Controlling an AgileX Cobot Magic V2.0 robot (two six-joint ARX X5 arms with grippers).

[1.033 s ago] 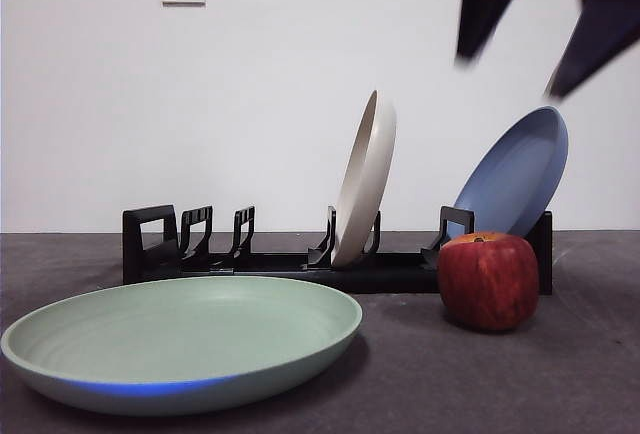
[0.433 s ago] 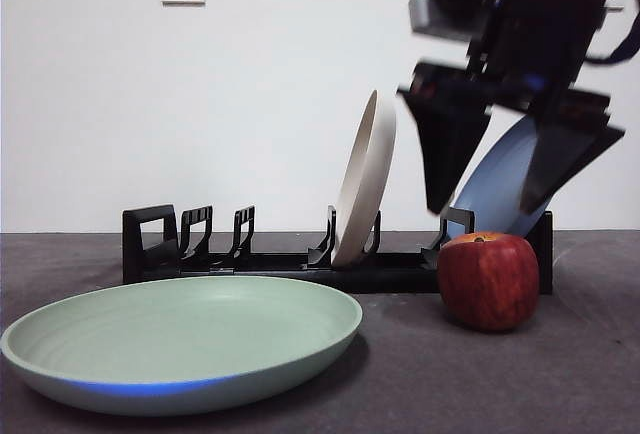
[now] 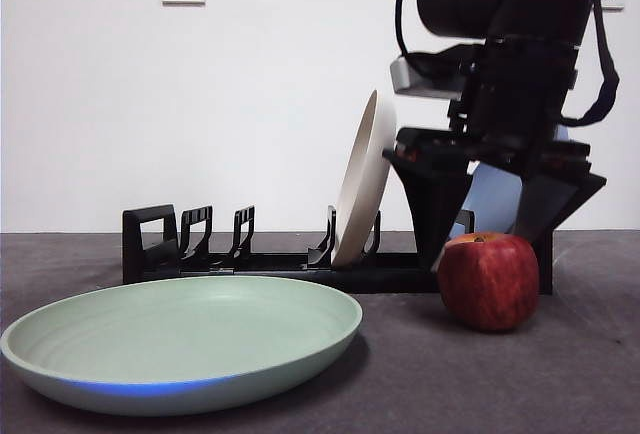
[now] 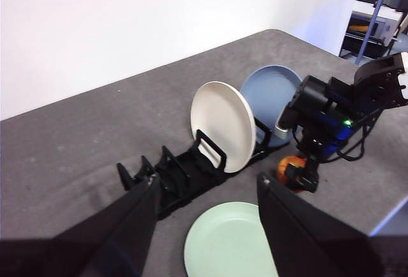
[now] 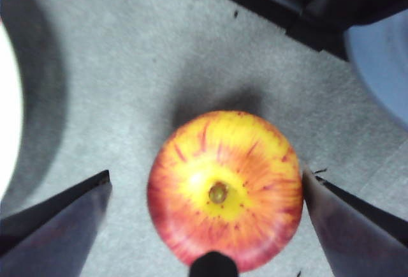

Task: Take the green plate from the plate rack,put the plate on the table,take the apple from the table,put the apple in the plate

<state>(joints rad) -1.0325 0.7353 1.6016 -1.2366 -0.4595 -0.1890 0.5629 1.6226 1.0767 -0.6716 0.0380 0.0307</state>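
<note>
my right pincer (image 3: 488, 239) hung spread wide over the apple (image 3: 488, 280), one jaw on each side, neither touching it.

the apple stood upright on the table (image 3: 450, 374) just in front of the plate rack (image 3: 300, 272), stem end straight up toward my wrist camera, yellow patch around the stem. the green plate (image 3: 185, 339) lay flat on the table, hollow side up, also in front of the rack, well apart from the apple. my left pincer (image 4: 207, 191) waited high above the rack, jaws parted and holding nothing.
</note>
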